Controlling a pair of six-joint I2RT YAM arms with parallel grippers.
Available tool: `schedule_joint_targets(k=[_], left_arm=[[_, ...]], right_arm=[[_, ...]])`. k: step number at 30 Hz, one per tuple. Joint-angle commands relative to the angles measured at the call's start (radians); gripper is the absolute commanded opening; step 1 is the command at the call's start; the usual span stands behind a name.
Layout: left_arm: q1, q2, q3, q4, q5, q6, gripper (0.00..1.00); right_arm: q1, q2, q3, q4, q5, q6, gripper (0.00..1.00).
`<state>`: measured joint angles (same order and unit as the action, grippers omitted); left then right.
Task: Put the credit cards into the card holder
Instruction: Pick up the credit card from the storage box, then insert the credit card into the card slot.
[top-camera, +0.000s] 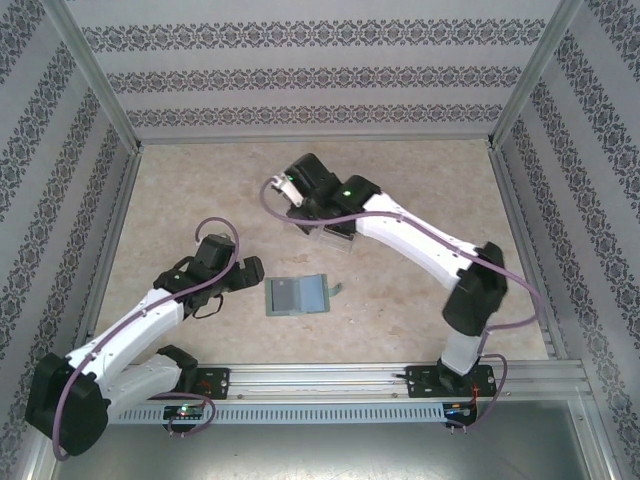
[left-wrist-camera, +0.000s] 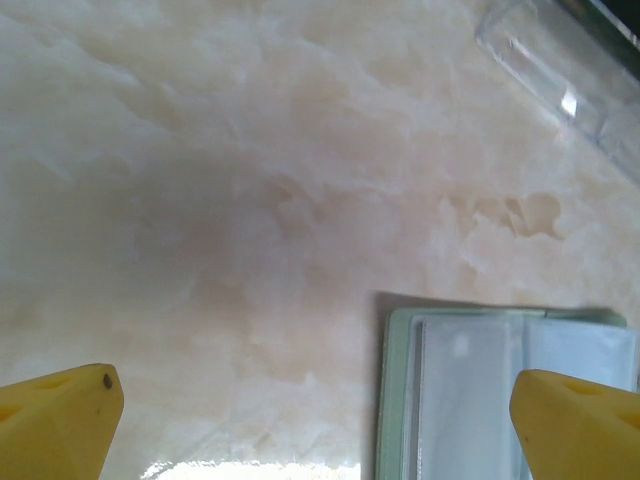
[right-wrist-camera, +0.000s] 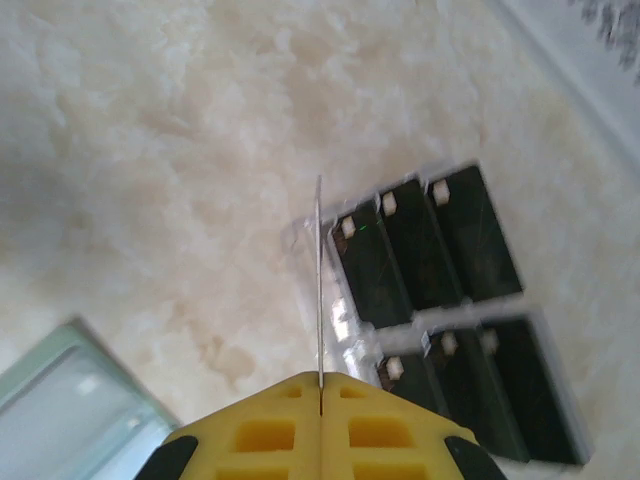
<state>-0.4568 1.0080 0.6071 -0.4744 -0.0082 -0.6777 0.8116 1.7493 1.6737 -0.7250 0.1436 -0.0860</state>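
Right claw (right-wrist-camera: 320, 385): clenched on one credit card (right-wrist-camera: 319, 280), seen edge-on as a thin line running out from the fingertips.
Just beyond the right claw: a clear tray (right-wrist-camera: 300, 235) with the other credit cards (right-wrist-camera: 420, 250), black and lying flat in its compartments, slightly to the right of the held card.
Left claw (left-wrist-camera: 315, 390): released, jaws wide with nothing between them, low over the bare table (top-camera: 420, 180).
Card holder (top-camera: 296, 295): open and flat, just beside the left claw's right fingertip and well apart from the right claw, on its near side.
Step in hand: probably carrying the card across. Level it, line it up with a pocket mouth, then slide it in shallow.
In the way: the left claw crowds the holder's edge. It could pin the holder down, but the arms may meet there.
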Motion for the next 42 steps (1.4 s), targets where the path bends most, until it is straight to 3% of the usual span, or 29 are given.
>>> schedule_joint_targets(k=[1,6,15,30,42], left_arm=[[-0.06,0.046,0.043,-0.085,-0.005,0.055,1.0],[-0.187,0.144,0.096,-0.124,-0.104,0.068,1.0],[-0.341,0.365,0.184,-0.165,-0.232,0.073,1.0],[-0.355,0.437,0.169,-0.186,-0.298,0.038,1.0],[-0.355,0.46,0.162,-0.216,-0.329,0.014,1.0]], right_arm=[[-0.059,-0.116,-0.19,0.09,-0.162,0.236,0.0],[-0.158,-0.334,-0.577,0.346,-0.393,0.534,0.0],[-0.175,-0.495,-0.954,0.654,-0.513,0.82,0.0],[-0.118,-0.377,-1.094,0.981,-0.608,0.999,0.0],[-0.062,-0.277,-1.139,1.094,-0.597,1.031,0.0]])
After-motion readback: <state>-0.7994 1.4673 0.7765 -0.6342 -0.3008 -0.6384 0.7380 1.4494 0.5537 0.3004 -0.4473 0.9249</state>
